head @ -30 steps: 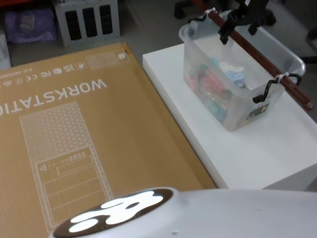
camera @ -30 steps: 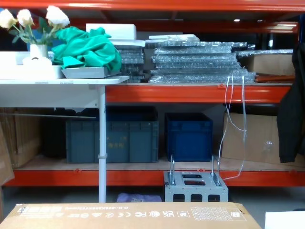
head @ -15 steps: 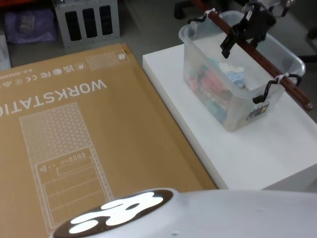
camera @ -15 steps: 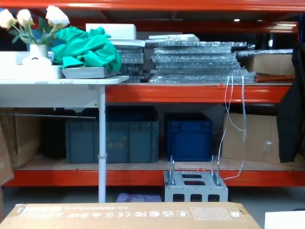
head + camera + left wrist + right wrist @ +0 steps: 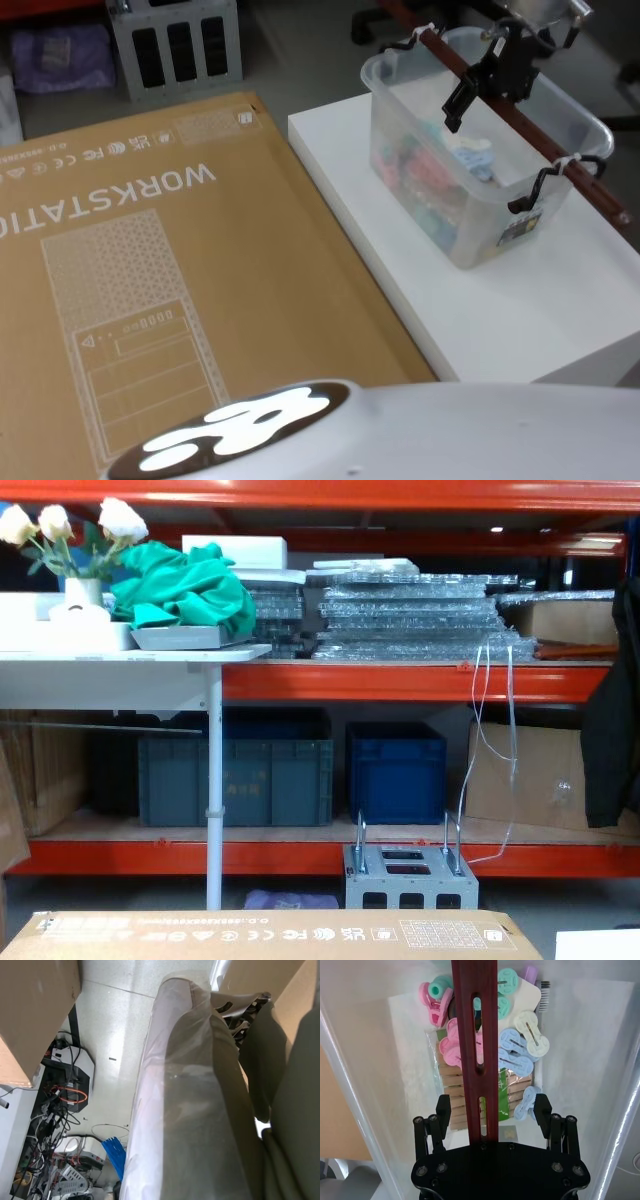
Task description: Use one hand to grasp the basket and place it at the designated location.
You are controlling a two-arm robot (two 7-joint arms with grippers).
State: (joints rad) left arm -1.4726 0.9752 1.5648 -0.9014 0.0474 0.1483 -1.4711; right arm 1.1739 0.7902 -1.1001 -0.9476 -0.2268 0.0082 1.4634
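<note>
basket [image 5: 470, 215] sits on the white table [image 5: 480, 320] at the robot's right, near the table's far end, just beside the big cardboard box [image 5: 180, 280] that lies flat to its left. it is a clear plastic tub, upright, and its dark reddish-brown handle [image 5: 530, 128] runs as a straight bar slantwise across the open top, from the far rim to the near right rim. a white zip tie [image 5: 570, 158] and a black wire hook [image 5: 530, 190] fasten the bar at the near end.

the right gripper [image 5: 485, 95] hangs over the far half of the bar, pointing down into the tub. in the right wrist view its two black fingers [image 5: 443, 1107] stand wide apart, one on each side of the bar, with a clear gap between each finger and the wood, so it has hold of nothing. the bar passes roughly midway between them. below the bar, on the tub's floor, lie pastel pink, blue and green clips [image 5: 517, 1055] and a bundle of wooden pegs [image 5: 451, 1095].
</note>
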